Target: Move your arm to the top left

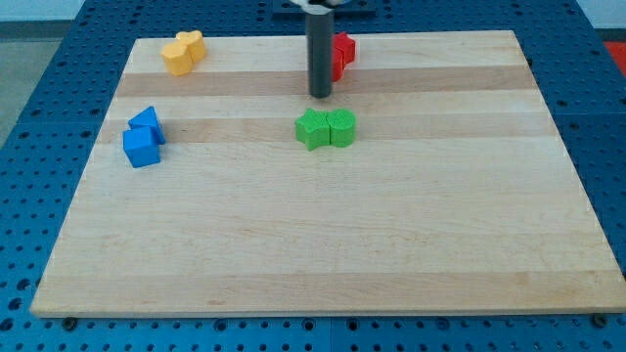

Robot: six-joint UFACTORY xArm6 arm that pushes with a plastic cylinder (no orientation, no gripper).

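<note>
My tip [320, 95] is the lower end of a dark rod that comes down from the view's top centre. It rests on the wooden board [323, 244] just above the two green blocks [327, 128], a star shape and a rounder one side by side. A red block [341, 55] sits right of the rod, partly hidden behind it. Two yellow blocks [183, 51] lie close together near the board's top left corner, far left of my tip. Two blue blocks [144, 137], a triangle-like one above a cube, sit at the left edge.
The board lies on a blue perforated table [59, 117] that shows all around it. The board's top left corner [137, 43] is just left of the yellow blocks.
</note>
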